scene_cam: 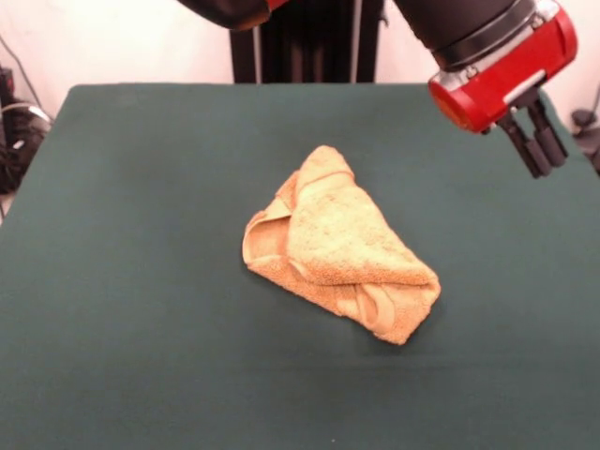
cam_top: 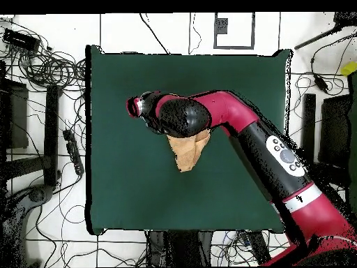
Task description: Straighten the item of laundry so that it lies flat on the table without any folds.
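The item of laundry (scene_cam: 337, 248) is a golden-orange towel lying near the middle of the green table (scene_cam: 141, 281), folded over itself into a rough triangular bundle with a layered flap at its lower right. My gripper (scene_cam: 539, 141) hangs in the air up and to the right of it, well apart from the cloth, shut with nothing held. In the overhead view the arm crosses above the towel (cam_top: 187, 152) and hides its upper part. There the gripper (cam_top: 132, 107) sits left of the towel over bare table (cam_top: 125, 195).
Tangled cables (cam_top: 49, 66) and dark equipment lie on the floor beside the table's left edge in the overhead view. More cables (cam_top: 317, 80) run along its right side. Green cloth surrounds the towel on all sides.
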